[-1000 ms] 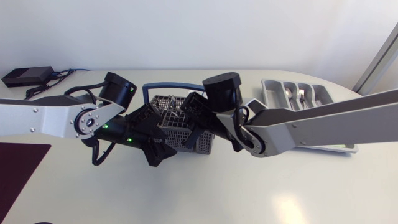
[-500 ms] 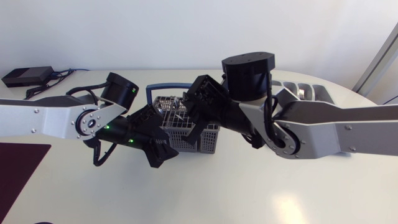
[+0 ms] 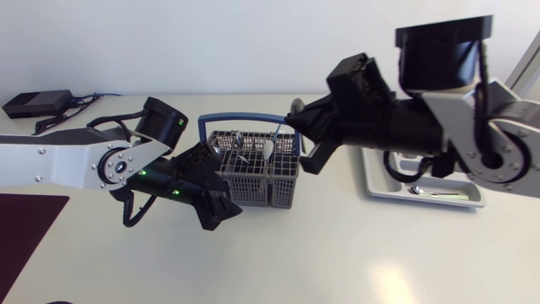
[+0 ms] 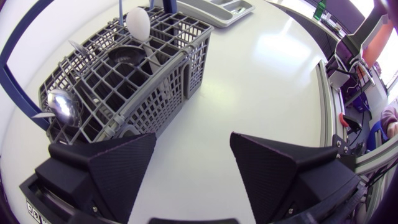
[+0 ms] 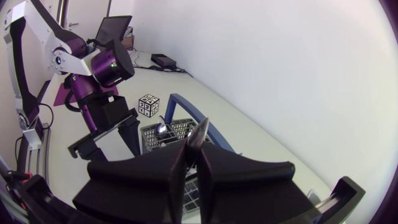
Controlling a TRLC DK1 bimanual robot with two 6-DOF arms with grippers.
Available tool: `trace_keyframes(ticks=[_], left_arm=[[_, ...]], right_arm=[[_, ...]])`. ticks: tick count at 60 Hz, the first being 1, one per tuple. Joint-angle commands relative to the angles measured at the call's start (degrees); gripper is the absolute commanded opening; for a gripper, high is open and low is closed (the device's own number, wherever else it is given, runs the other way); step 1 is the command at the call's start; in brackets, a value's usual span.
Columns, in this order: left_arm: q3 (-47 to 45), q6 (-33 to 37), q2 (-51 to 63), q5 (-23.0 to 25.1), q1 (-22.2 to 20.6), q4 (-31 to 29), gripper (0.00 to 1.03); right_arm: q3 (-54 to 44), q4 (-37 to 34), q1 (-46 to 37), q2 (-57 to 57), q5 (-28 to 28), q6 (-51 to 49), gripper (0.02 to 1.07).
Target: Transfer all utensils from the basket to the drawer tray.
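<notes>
Left gripper (image 4: 193, 146) is hanging wide open, gripping nothing, just beside basket (image 3: 253, 186), which is holding spoons. Right gripper (image 5: 198, 155) is pinching a thin metal utensil (image 5: 199, 135) between its fingers, raised between basket and drawer tray (image 3: 375, 187).
</notes>
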Motion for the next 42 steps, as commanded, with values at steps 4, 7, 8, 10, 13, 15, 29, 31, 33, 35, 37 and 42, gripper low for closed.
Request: trace_keyframes(ticks=[4,7,8,10,13,15,29,31,33,35,37,42], left_arm=[[2.15,-0.65,-2.94,0.27,-0.59,-2.08,0.84],[2.23,-0.92,-3.56,0.18,-0.76,-2.43,0.84],[2.23,-1.0,-3.73,0.18,-0.76,-2.52,0.84],[2.15,-1.0,-4.09,0.18,-0.85,-2.87,0.84],[2.06,-1.0,-4.52,0.09,-0.94,-3.05,0.84],[2.06,-1.09,-4.88,0.0,-0.94,-3.31,0.84],[1.88,-1.18,-6.55,-0.26,-1.11,-4.8,0.84],[1.97,-1.18,-6.81,-0.44,-1.38,-4.98,0.84],[2.15,-1.36,-6.9,-0.52,-1.46,-5.07,0.84],[2.23,-1.44,-6.99,-0.79,-1.64,-5.33,0.84],[2.32,-1.44,-7.07,-0.96,-1.9,-5.51,0.84],[2.5,-1.71,-7.07,-1.31,-2.52,-5.51,0.84]], right_arm=[[-1.63,-5.94,-7.05,-4.59,-5.89,-1.01,0.07],[-2.34,-8.14,-10.57,-6.08,-8.44,-2.94,0.07],[-2.69,-8.67,-11.88,-6.52,-9.23,-3.56,0.07],[-3.3,-9.9,-15.05,-7.49,-10.9,-4.96,0.07],[-3.48,-13.41,-19.97,-7.84,-14.42,-8.57,0.07],[-3.83,-15.61,-24.01,-7.93,-16.62,-11.64,0.07],[-7.79,-20.97,-45.46,-5.38,-21.98,-30.45,0.07],[-8.31,-20.88,-48.45,-4.32,-21.71,-33.88,0.07],[-8.49,-20.88,-50.2,-3.45,-21.63,-35.64,0.07],[-8.49,-20.88,-51.79,-2.21,-21.19,-37.39,0.07],[-8.66,-20.44,-53.19,-1.07,-20.66,-39.5,0.07],[-8.93,-17.28,-55.74,2.18,-18.73,-42.05,0.07]])
